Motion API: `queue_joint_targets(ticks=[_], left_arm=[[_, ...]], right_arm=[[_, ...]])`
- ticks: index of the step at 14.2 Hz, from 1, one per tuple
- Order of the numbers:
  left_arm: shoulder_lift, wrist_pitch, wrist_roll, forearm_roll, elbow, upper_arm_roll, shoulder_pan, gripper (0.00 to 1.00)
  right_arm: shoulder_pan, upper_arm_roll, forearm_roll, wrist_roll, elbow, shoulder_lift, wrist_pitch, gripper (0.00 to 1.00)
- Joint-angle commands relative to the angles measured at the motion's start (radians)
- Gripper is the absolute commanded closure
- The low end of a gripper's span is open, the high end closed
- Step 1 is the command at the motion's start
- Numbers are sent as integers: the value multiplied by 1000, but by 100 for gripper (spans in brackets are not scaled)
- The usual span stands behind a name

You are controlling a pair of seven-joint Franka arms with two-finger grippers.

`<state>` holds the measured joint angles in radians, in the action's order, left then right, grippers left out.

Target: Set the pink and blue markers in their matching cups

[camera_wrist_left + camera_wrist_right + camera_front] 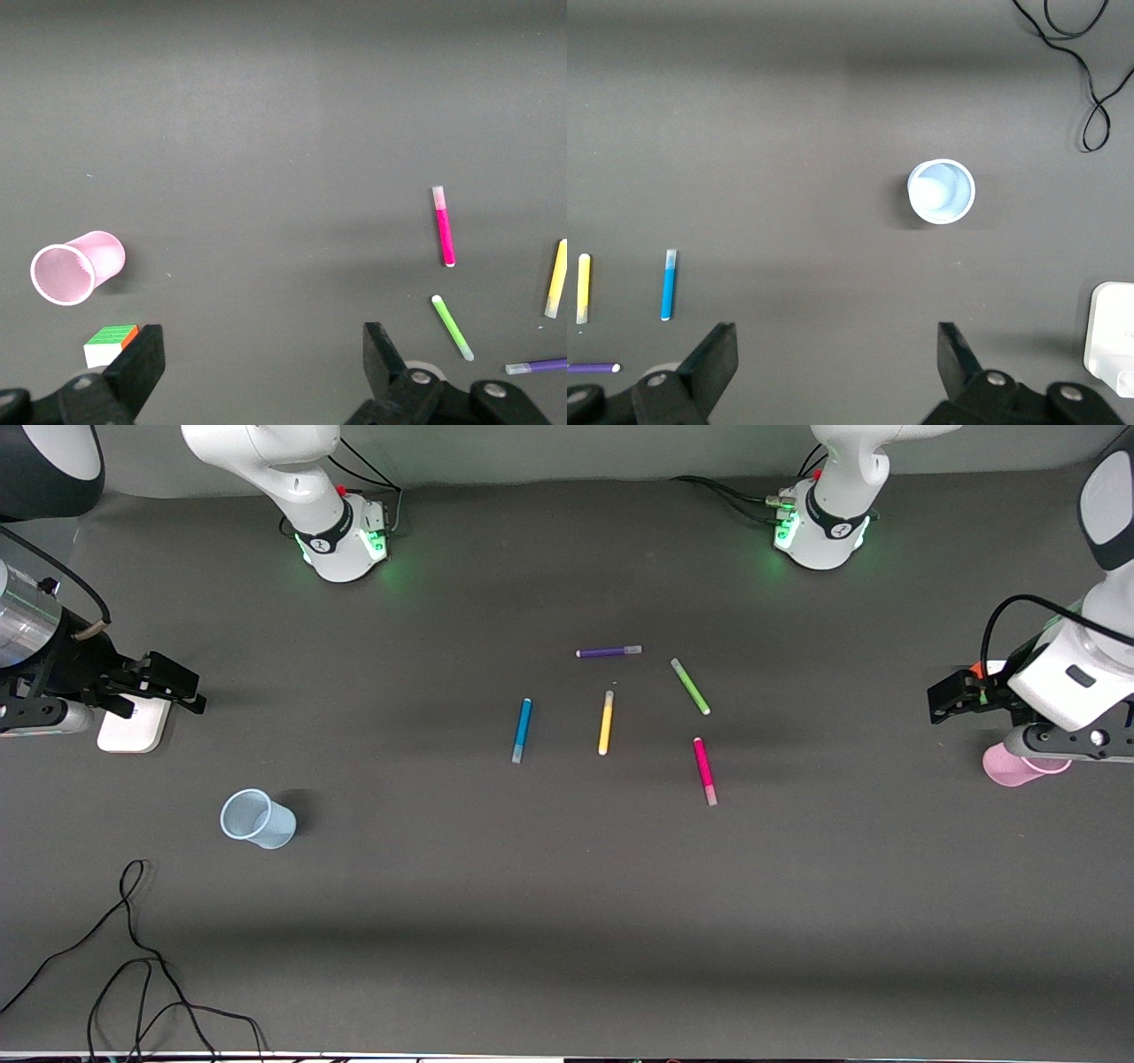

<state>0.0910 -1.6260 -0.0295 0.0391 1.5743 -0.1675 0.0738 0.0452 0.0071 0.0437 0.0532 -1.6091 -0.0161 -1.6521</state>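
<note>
The blue marker (pixel 522 730) (pixel 669 284) and the pink marker (pixel 705 771) (pixel 443 227) lie flat near the table's middle, the pink one toward the left arm's end. The pale blue cup (pixel 257 819) (pixel 942 191) stands upright toward the right arm's end. The pink cup (pixel 1010 766) (pixel 78 266) sits at the left arm's end, partly hidden in the front view by the left arm's hand. My left gripper (pixel 941 695) (pixel 263 354) hangs open and empty above the table beside the pink cup. My right gripper (pixel 182 686) (pixel 837 354) hangs open and empty at its own end.
Yellow (pixel 606 723), green (pixel 690 686) and purple (pixel 609 652) pens lie among the markers. A multicoloured cube (pixel 111 343) sits by the pink cup. A white box (pixel 133 726) lies under the right gripper. A black cable (pixel 133 957) loops near the front edge.
</note>
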Motion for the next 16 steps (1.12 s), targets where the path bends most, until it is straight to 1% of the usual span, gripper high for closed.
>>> queue_joint_targets(ticks=[1, 16], left_arm=[[-11, 31, 17, -4, -20, -1, 6, 0], [-10, 32, 19, -2, -11, -1, 6, 0]], right_arm=[[-1, 2, -19, -16, 12, -7, -5, 0], [2, 2, -19, -21, 11, -16, -5, 0]])
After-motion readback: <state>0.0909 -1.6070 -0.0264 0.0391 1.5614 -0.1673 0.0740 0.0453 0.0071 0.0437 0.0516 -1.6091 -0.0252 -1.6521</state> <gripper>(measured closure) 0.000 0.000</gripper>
